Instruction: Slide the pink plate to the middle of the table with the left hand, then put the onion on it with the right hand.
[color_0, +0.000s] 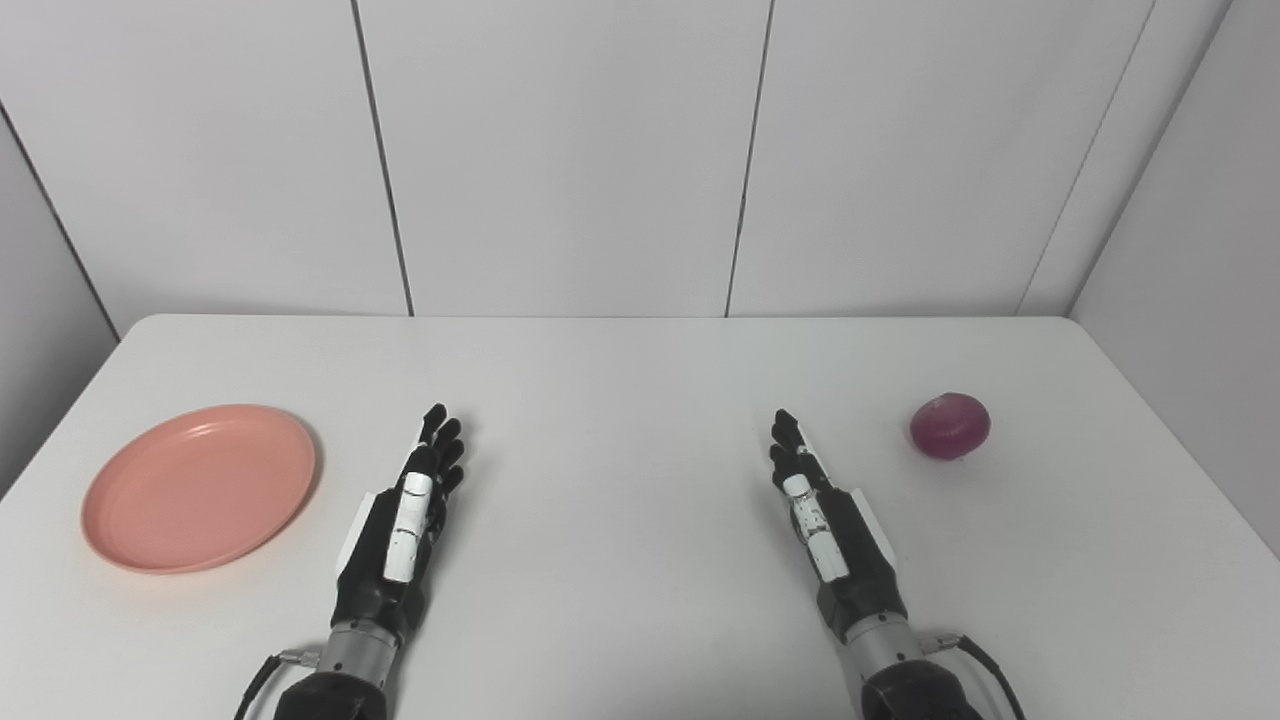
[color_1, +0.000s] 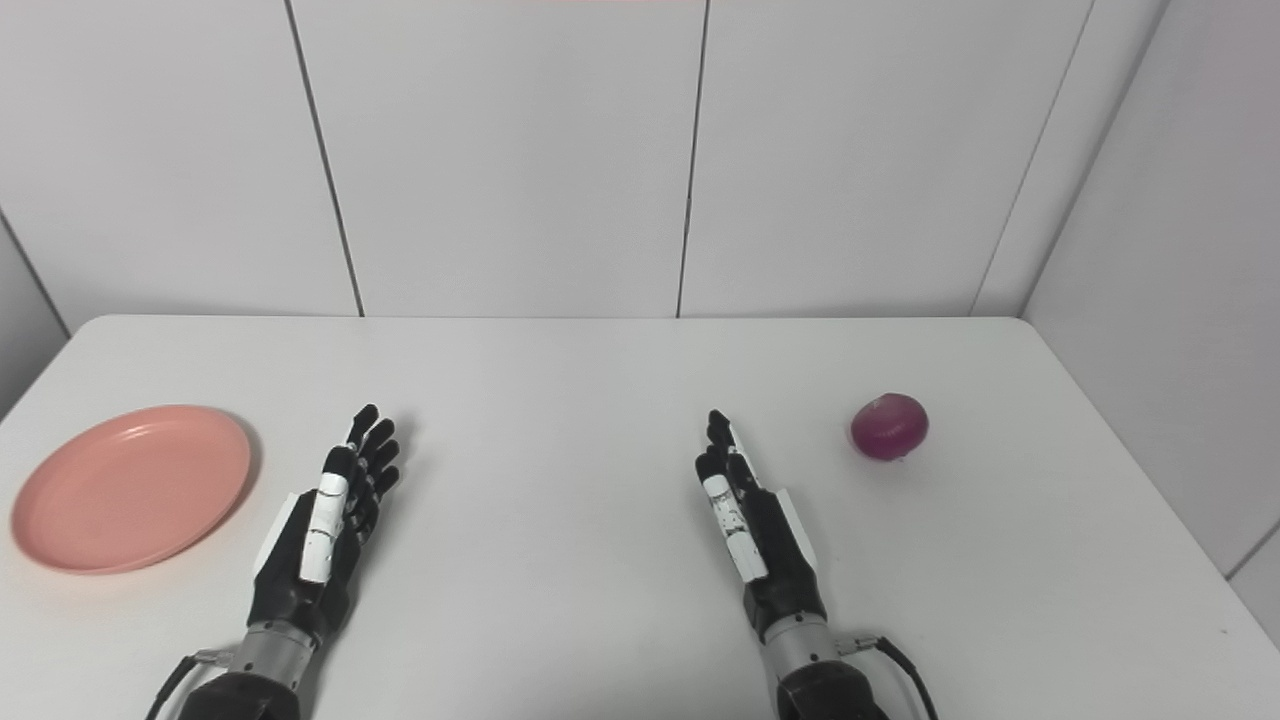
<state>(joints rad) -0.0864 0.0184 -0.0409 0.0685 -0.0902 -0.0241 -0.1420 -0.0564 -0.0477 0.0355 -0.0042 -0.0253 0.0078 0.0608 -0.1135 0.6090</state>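
Both our hands are flat with fingers stretched out, empty: left hand (color_0: 400, 525) near the pink plate (color_0: 200, 487) at the table's (color_0: 620, 400) left, right hand (color_0: 825, 520) short of the onion (color_0: 949, 425).

Both robot hand units (color_0: 400, 520) (color_0: 825, 515) apparently open, flat.

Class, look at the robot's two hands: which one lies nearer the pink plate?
The left hand. It rests just right of the plate, while the right hand lies across the table beside the onion.
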